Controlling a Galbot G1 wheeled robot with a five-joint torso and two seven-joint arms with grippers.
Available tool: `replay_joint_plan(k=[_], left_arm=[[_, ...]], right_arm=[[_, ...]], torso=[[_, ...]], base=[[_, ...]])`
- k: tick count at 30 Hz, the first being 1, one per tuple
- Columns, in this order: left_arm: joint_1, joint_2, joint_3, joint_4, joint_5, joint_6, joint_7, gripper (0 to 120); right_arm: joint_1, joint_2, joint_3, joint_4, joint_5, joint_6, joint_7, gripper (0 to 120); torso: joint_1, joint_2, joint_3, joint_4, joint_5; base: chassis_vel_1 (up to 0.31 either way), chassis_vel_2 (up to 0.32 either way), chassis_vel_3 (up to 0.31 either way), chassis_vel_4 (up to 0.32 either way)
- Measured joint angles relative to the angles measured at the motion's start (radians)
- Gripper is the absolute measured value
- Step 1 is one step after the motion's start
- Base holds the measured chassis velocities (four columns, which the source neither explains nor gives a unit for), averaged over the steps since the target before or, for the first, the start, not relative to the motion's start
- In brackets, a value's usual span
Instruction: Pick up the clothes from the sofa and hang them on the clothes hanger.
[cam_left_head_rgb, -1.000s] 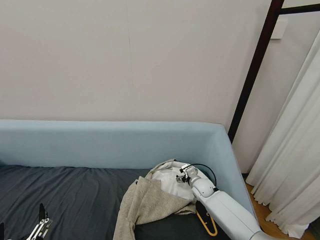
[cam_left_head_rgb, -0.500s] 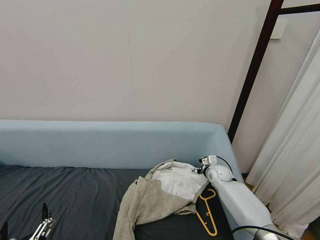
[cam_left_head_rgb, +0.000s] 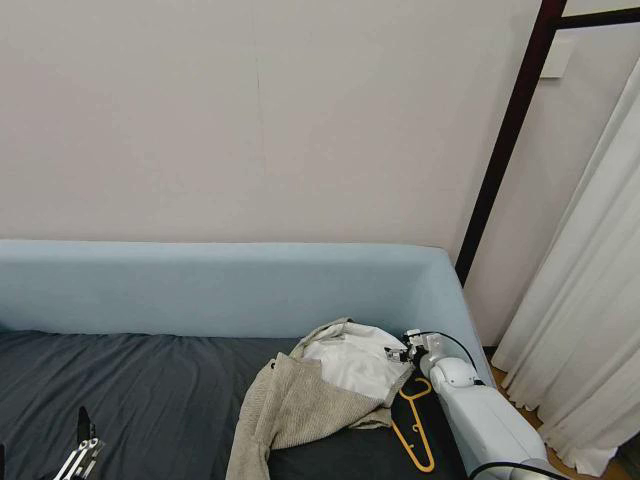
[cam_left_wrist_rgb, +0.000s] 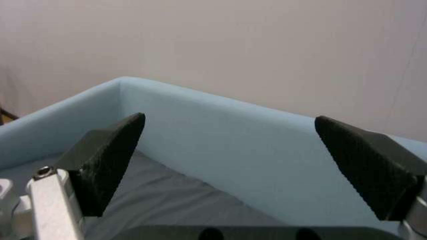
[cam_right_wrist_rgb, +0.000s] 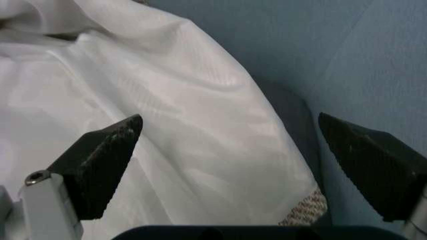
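1. Because the clothes (cam_left_head_rgb: 330, 385) lie heaped at the right end of the sofa (cam_left_head_rgb: 220, 285), close to its armrest, the right arm reaches in from the near right. This puts the right hand (cam_left_head_rgb: 395, 352) at the heap's far right edge.
2. Its fingers (cam_right_wrist_rgb: 100, 160) are spread wide and hold nothing. They straddle a fold of the white garment (cam_right_wrist_rgb: 153, 100), which looks like a line-up for pinching the loose cloth.
3. A beige knit (cam_left_head_rgb: 295, 405) sprawls over the garment's near left side, so the white edge by the armrest is probably the easier part to take.
4. An orange hanger (cam_left_head_rgb: 415, 430) lies flat on the seat just beside the heap, near the arm. Nothing is on it, so the hanging has not begun.
5. Low at the near left, well apart from the clothes, the left hand (cam_left_head_rgb: 85, 452) is wide open and empty, facing the sofa back and out of the way.
6. Past the sofa's right end stands a dark pole (cam_left_head_rgb: 505, 140), possibly part of a rack.
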Motion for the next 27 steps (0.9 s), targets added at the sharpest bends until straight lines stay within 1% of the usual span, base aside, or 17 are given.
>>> replay_joint_plan(k=[1, 3, 6, 9, 11, 12, 13, 16, 17, 22, 23, 24, 25, 27], left_arm=[[0.004, -0.003, 0.000, -0.005, 0.006, -0.003, -0.001, 100], [0.006, -0.005, 0.000, -0.010, 0.011, -0.004, -0.002, 100], [0.007, -0.007, 0.000, -0.012, 0.013, -0.004, -0.003, 100], [0.006, -0.009, 0.000, -0.012, 0.015, -0.004, -0.003, 100], [0.005, -0.009, 0.000, -0.012, 0.015, -0.004, -0.003, 100], [0.004, -0.009, 0.000, -0.011, 0.015, -0.004, -0.003, 100], [0.004, -0.009, 0.000, -0.011, 0.015, -0.004, -0.003, 100], [0.000, -0.008, 0.000, -0.005, 0.015, -0.004, -0.003, 100], [0.000, -0.008, 0.000, -0.005, 0.015, -0.004, -0.003, 100], [-0.003, -0.008, 0.002, -0.002, 0.016, -0.003, -0.004, 100], [-0.003, -0.008, 0.002, -0.002, 0.016, -0.003, -0.004, 100], [-0.003, -0.008, 0.002, -0.002, 0.016, -0.003, -0.004, 100], [-0.003, -0.008, 0.003, -0.002, 0.016, -0.003, -0.004, 100], [-0.003, -0.008, 0.003, -0.002, 0.016, -0.002, -0.004, 100]], right_arm=[[0.007, 0.015, -0.002, -0.008, -0.012, -0.026, 0.039, 100], [0.017, 0.036, -0.001, -0.034, -0.045, -0.059, 0.074, 100], [0.027, 0.052, 0.004, -0.072, -0.078, -0.059, 0.082, 100], [0.037, 0.067, 0.014, -0.111, -0.087, -0.056, 0.079, 100], [0.038, 0.070, 0.015, -0.117, -0.087, -0.057, 0.073, 100], [0.038, 0.072, 0.018, -0.122, -0.088, -0.057, 0.064, 98], [0.038, 0.072, 0.018, -0.122, -0.088, -0.057, 0.064, 98], [0.038, 0.074, 0.020, -0.128, -0.097, -0.065, 0.047, 86], [0.038, 0.074, 0.020, -0.128, -0.097, -0.065, 0.047, 86], [0.031, 0.072, 0.020, -0.128, -0.117, -0.068, 0.032, 63], [0.031, 0.072, 0.020, -0.128, -0.117, -0.068, 0.032, 63], [0.030, 0.072, 0.020, -0.128, -0.120, -0.068, 0.031, 60], [0.026, 0.070, 0.020, -0.128, -0.126, -0.068, 0.025, 53], [0.017, 0.066, 0.019, -0.123, -0.132, -0.068, 0.024, 45]], torso=[[0.000, 0.000, 0.000, 0.0000, -0.0001], [0.000, 0.000, 0.000, 0.0001, 0.0000], [0.000, 0.000, 0.000, -0.0003, -0.0001], [0.000, 0.000, 0.000, -0.0001, 0.0000], [0.000, 0.000, 0.000, -0.0001, 0.0000], [0.000, 0.000, 0.000, -0.0001, 0.0000], [0.000, 0.000, 0.000, -0.0001, 0.0000], [0.000, 0.000, 0.000, -0.0002, 0.0000], [0.000, 0.000, 0.000, -0.0002, 0.0000], [0.000, 0.000, 0.000, -0.0002, 0.0000], [0.000, 0.000, 0.000, -0.0002, 0.0000], [0.000, 0.000, 0.000, -0.0002, 0.0000], [0.000, 0.000, 0.000, -0.0001, 0.0000], [0.000, 0.000, 0.000, -0.0001, 0.0001]], base=[[0.000, 0.000, 0.000, 0.000], [0.000, 0.000, 0.000, 0.000], [0.000, 0.000, 0.000, 0.000], [0.000, 0.000, 0.000, 0.000], [0.000, 0.000, 0.000, 0.000], [0.000, 0.000, 0.000, 0.000], [0.000, 0.000, 0.000, 0.000], [0.000, 0.000, 0.000, 0.000], [0.000, 0.000, 0.000, 0.000], [0.000, 0.000, 0.000, 0.000], [0.000, 0.000, 0.000, 0.000], [0.000, 0.000, 0.000, 0.000], [0.000, 0.000, 0.000, 0.000], [0.000, 0.000, 0.000, 0.000]])
